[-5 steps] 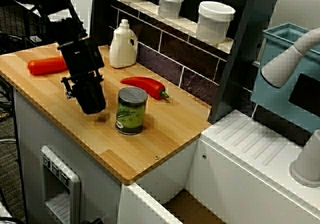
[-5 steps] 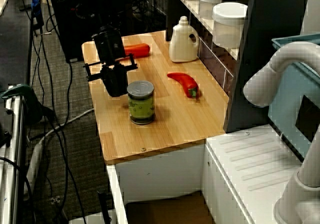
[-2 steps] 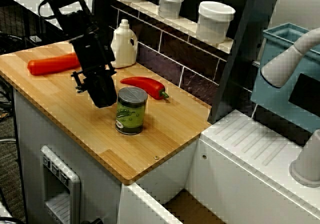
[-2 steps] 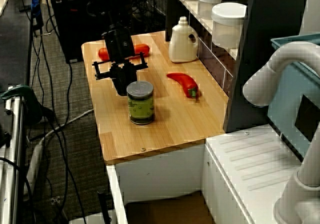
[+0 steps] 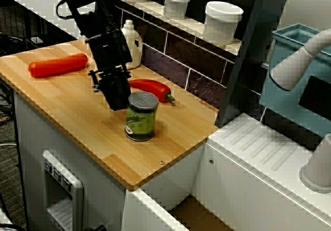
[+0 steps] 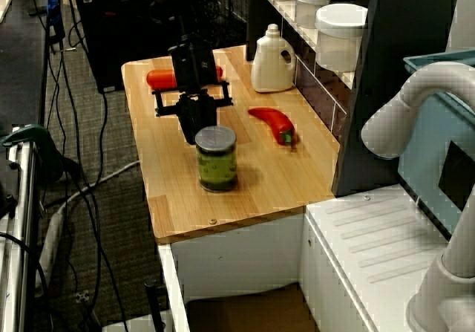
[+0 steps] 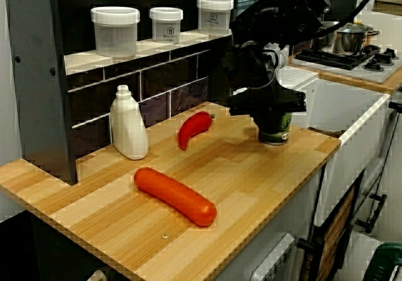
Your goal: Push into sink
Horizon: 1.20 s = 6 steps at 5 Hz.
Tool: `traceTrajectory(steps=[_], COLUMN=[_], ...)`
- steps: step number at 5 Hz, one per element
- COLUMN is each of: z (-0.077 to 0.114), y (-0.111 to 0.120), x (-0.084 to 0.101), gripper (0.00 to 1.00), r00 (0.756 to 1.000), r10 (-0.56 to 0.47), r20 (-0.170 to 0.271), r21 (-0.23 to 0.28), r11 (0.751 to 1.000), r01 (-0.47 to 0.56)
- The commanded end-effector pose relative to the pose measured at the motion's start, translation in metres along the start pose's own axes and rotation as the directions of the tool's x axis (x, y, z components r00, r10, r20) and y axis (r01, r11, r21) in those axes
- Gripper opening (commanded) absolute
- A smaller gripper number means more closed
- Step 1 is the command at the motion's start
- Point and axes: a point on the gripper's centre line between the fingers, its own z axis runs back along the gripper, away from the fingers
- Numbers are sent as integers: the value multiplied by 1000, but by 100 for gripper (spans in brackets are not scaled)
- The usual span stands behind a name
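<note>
Spanning dark backsplash, wooden counter (image 5: 72, 112)

The black tool (image 6: 194, 128) presses against the upright green can (image 6: 216, 158).

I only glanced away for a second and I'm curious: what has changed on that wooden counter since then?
The gripper swung in behind the can and nudged it a little toward the sink end of the counter. Nothing was taken hold of. The red pepper, sausage, white bottle and shelf jars stayed put.
</note>
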Motion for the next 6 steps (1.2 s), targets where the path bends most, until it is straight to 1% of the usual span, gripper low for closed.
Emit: traceTrajectory(steps=[1,2,3,4,5,6], z=[-5,-6,-9,-5,5,5], y=[-16,-29,-36,-26,-12,-6], x=[24,27,28,21,10,6], gripper=[0,0,0,0,0,0], r00=[1000,1000,1000,1000,1000,1000], r10=[-25,-18,-25,-20,-13,-18], r20=[1,14,11,5,1,-6], r21=[-26,-57,-61,-39,-15,-9], r11=[999,998,998,999,1000,1000], r01=[25,19,26,20,13,18])
